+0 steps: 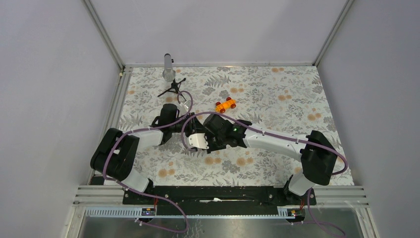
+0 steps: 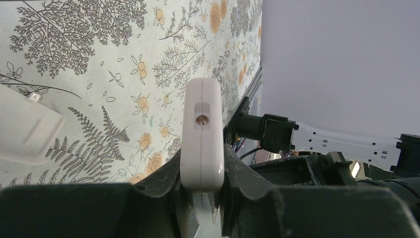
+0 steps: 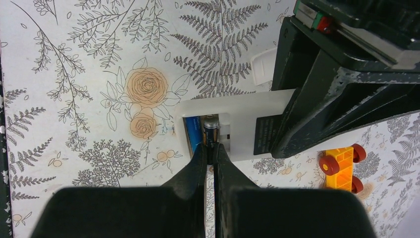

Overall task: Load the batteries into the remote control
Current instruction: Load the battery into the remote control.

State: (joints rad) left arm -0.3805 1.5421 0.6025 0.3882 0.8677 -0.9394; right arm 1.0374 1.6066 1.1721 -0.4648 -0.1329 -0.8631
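**Top external.** The table (image 1: 277, 99) carries a floral cover. An orange toy car (image 1: 225, 104) sits beyond the two wrists, apart from both. A small tripod (image 1: 172, 88) stands near the far left edge. The arms meet at mid-table. Their black bodies and purple cables hide most of the remote control (image 1: 199, 142), so I see only a white patch between the left gripper (image 1: 194, 136) and the right gripper (image 1: 212, 140).

**Left wrist.** The left jaws are clamped on the remote, which is raised off the table and lies roughly flat. A narrow seamed face with a small round window faces the camera. A flat white cover piece (image 2: 25, 131) lies on the cloth to the left, apart from the remote.

**Right wrist.** The remote's white back faces up, and its long axis runs across the view. The left gripper's body covers its right end, and the open compartment is at its left end. The blue battery (image 3: 193, 136) and the dark battery (image 3: 211, 128) lie side by side inside, crosswise to the remote. The right jaws are almost together, with their tips at the dark battery's near end. I cannot tell whether they pinch it.
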